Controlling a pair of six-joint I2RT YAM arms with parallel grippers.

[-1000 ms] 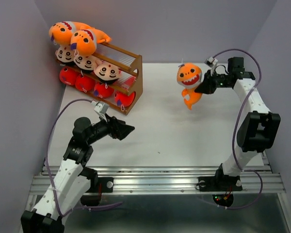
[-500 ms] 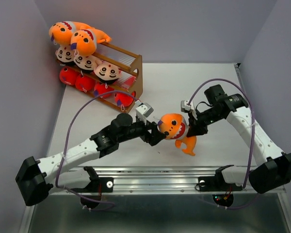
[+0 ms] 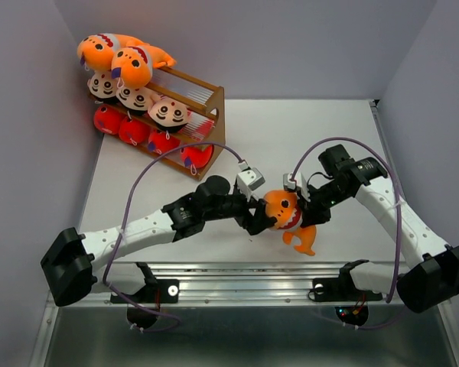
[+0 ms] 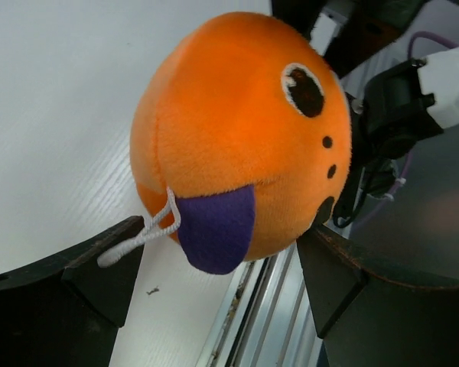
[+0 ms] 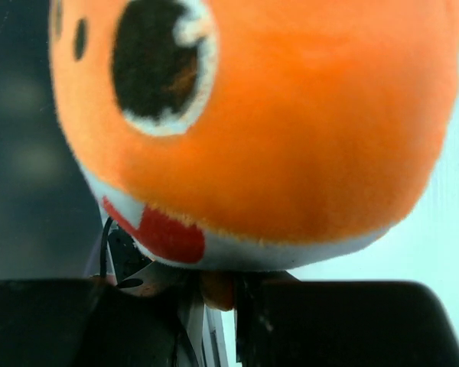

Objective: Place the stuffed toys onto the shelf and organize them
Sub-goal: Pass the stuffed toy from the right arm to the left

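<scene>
Handing over the shark looks like the step: the left hand (image 3: pixel 258 217) stands wide, its fingers (image 4: pixel 69 283) on either side of the shark (image 4: pixel 237 130) and seemingly not pressing. It should close squarely across the round head before the right hand (image 3: pixel 302 212), which appears to pinch the shark from its 3 o'clock side, lets go. A loose cord (image 4: pixel 141 233) lies against one left finger and could snag. The shark is at the near middle of the surface (image 3: pixel 291 138); it is lifted, not resting. The shelf (image 3: pixel 216 126) stands well apart at 10 o'clock, crowded with toys (image 3: pixel 138 65). The left wrist view shows the gap beside each finger, which is hidden from above. The right wrist view shows a sliver of orange nipped between dark fingers. Only the top view shows the shelf.
</scene>
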